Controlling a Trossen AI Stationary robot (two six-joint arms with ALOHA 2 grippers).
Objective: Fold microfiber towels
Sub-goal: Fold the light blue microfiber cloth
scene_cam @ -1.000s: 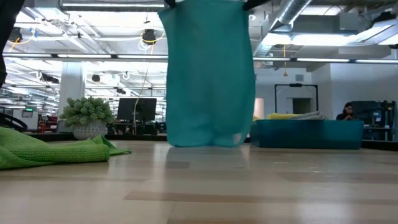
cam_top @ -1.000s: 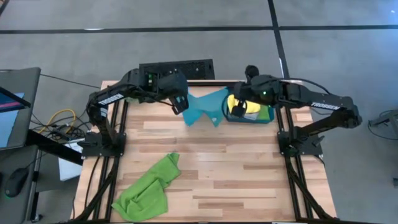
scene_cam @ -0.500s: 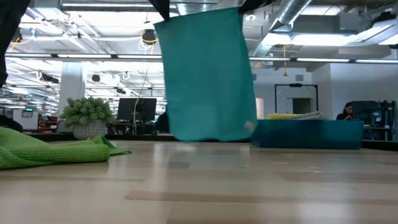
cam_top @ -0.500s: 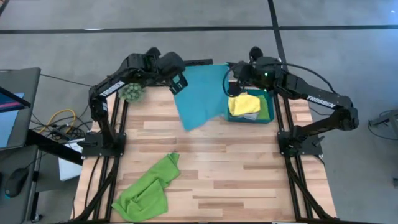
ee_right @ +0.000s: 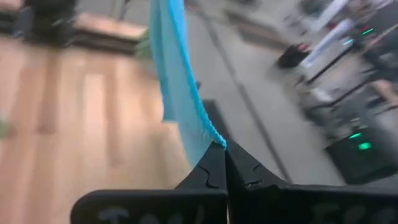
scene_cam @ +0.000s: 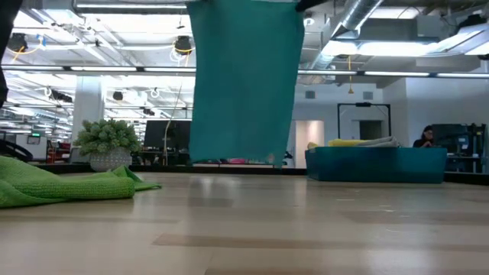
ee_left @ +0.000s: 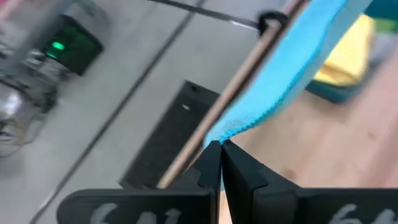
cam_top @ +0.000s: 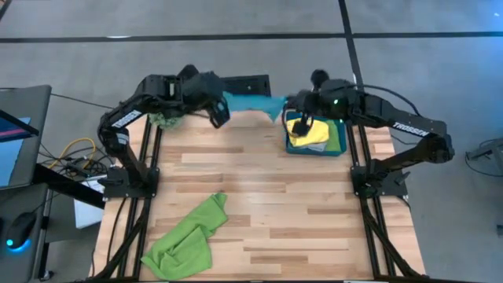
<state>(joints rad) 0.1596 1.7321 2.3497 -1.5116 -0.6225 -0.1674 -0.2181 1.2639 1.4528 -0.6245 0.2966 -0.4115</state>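
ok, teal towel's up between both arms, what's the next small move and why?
Probably lower it forward onto the bare wood. The teal towel hangs clear of the table, pinched at its top corners by the left pincer and right pincer.

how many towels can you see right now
5: a teal towel hanging between the left gripper and right gripper, a lime green towel crumpled near the table's front-left, yellow, green and grey towels in the bin; more may hide beneath.

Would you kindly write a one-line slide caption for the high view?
Both arms hold a teal microfiber towel stretched in the air at the table's far edge, left gripper and right gripper each clamping a corner.
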